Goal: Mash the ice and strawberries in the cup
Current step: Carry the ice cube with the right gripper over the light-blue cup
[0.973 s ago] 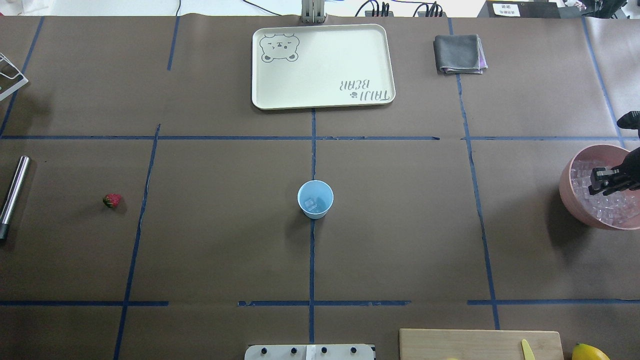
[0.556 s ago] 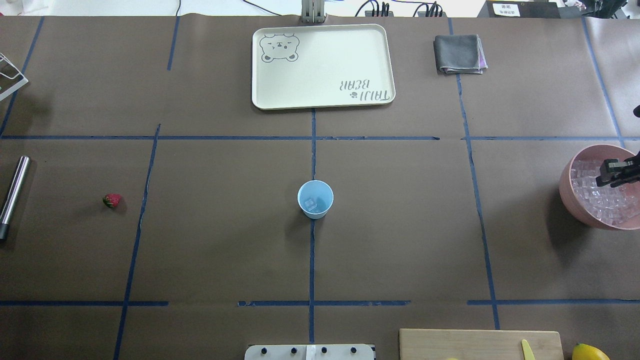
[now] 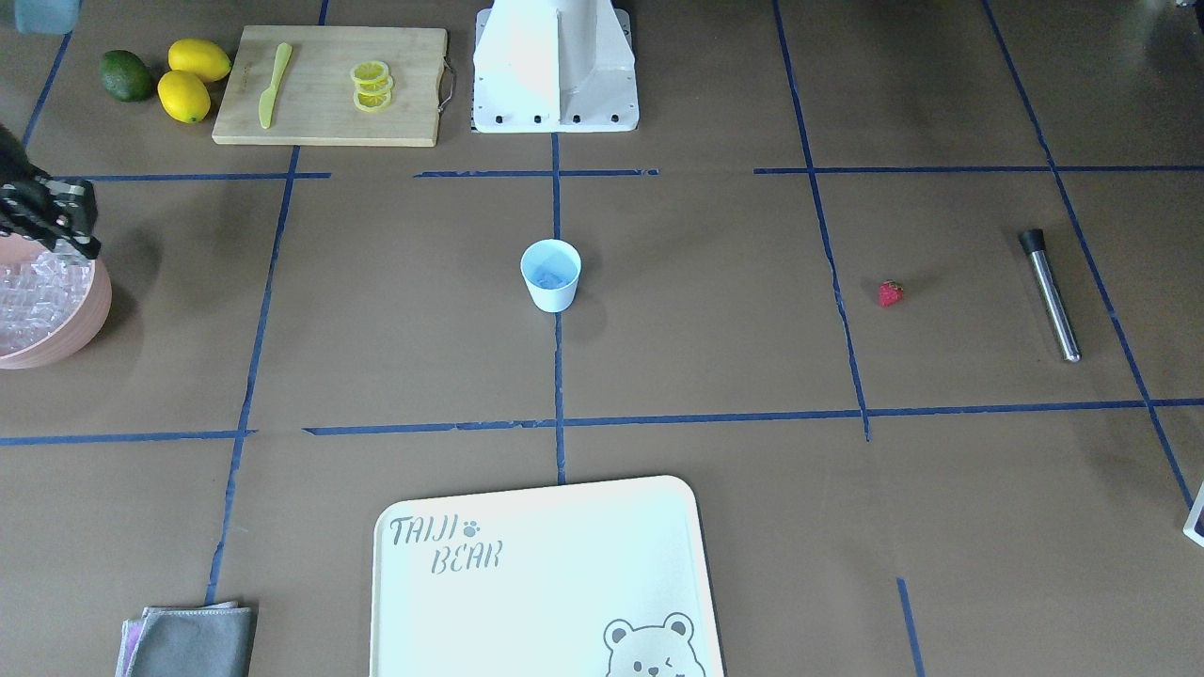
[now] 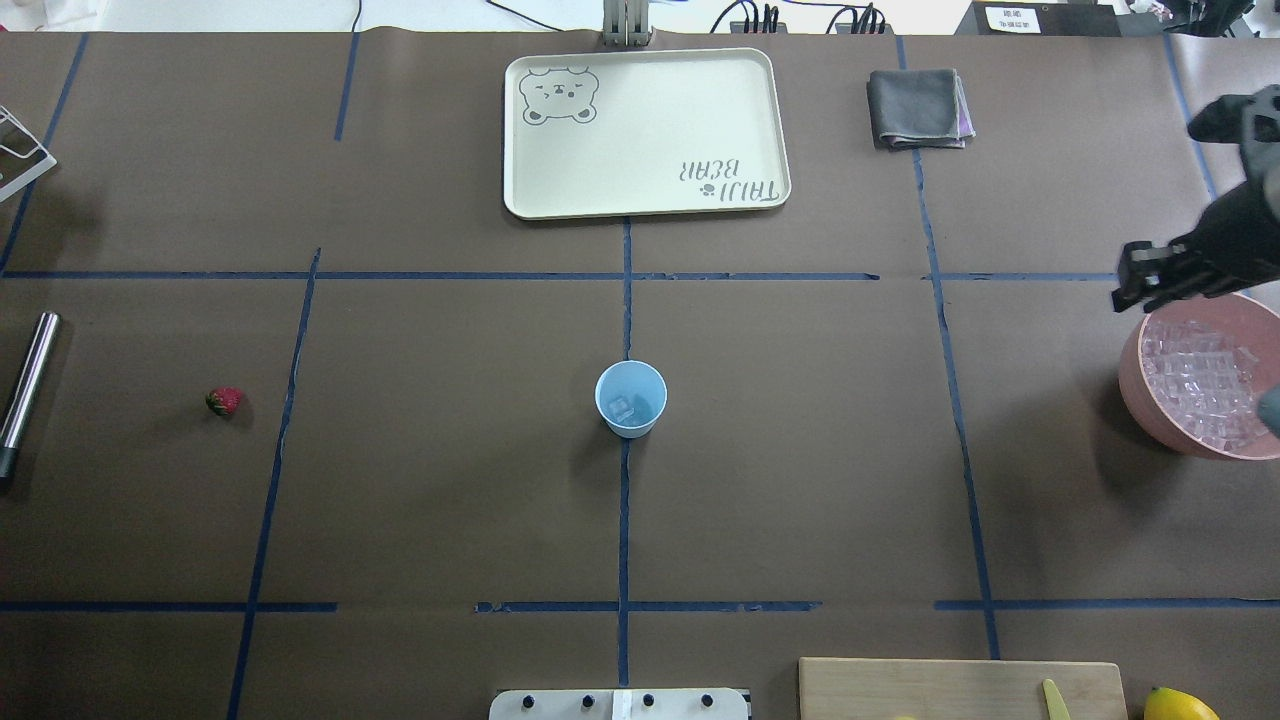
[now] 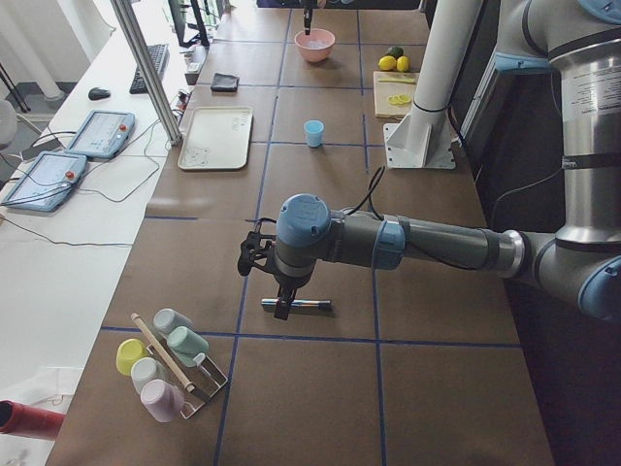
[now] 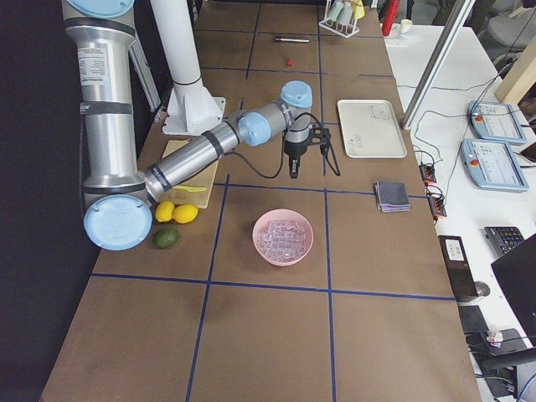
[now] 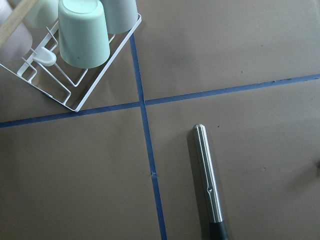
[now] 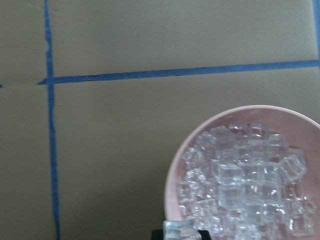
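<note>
The right tool (image 4: 1125,290) has risen out of the pink bowl (image 4: 1135,390) and now hangs above its far rim, clenched on one ice cube (image 8: 181,231). More ice (image 4: 622,407) lies in the cup (image 4: 604,400) at the middle of the worktop (image 4: 800,450). The strawberry (image 4: 224,401) sits well to the cup's left. The left tool (image 5: 282,306) hovers over a metal rod (image 7: 207,175); it is wide open.

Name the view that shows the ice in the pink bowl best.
The right wrist view: the ice is close up, single cubes distinct. The overhead and front-facing views cut the bowl at the frame edge. The right side view shows it whole but small, the left side view tiny. The left wrist view shows none.
</note>
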You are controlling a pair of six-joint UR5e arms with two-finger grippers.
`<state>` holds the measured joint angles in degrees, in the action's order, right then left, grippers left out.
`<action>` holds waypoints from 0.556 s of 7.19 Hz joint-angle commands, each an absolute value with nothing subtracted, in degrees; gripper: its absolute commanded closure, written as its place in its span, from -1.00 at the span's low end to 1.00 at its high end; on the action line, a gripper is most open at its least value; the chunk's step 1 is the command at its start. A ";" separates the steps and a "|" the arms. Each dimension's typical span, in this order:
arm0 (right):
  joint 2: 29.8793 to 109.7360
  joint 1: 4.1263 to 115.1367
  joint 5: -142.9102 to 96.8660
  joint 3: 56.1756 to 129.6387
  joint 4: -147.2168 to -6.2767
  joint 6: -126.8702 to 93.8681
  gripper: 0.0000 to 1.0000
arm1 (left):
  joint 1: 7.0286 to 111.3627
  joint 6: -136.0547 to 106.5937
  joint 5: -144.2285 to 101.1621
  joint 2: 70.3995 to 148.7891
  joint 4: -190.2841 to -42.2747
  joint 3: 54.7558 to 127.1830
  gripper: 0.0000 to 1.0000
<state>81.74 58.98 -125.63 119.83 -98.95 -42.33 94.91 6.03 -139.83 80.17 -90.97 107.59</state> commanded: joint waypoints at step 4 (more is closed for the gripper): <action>44.42 33.52 -112.43 103.66 -110.48 -71.15 1.00 | 94.75 5.98 -139.75 79.63 -91.05 106.96 -1.00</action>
